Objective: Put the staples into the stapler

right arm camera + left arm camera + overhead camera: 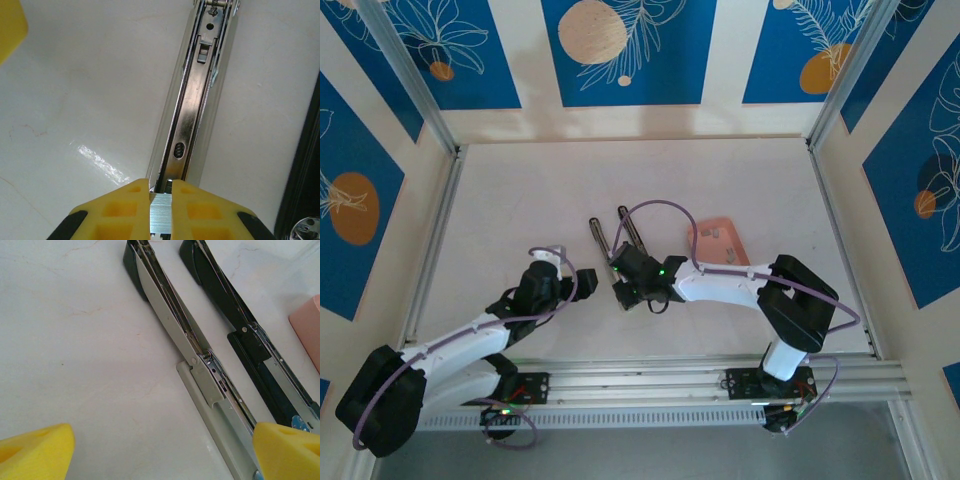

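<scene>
Bright even light w/ glare on table [100, 161]

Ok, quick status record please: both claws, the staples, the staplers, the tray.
left claw: open, empty, at the grey stapler
right claw: shut on staples, above the grey stapler's open magazine
black stapler: lying alongside the grey one
tray: pink, right of both staplers
staples loaded: not yet

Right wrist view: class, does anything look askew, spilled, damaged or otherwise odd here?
Nothing stands out. The staple strip sits pinched between the right fingers, at the near end of the open stapler rail; no spill or damage shows.
</scene>
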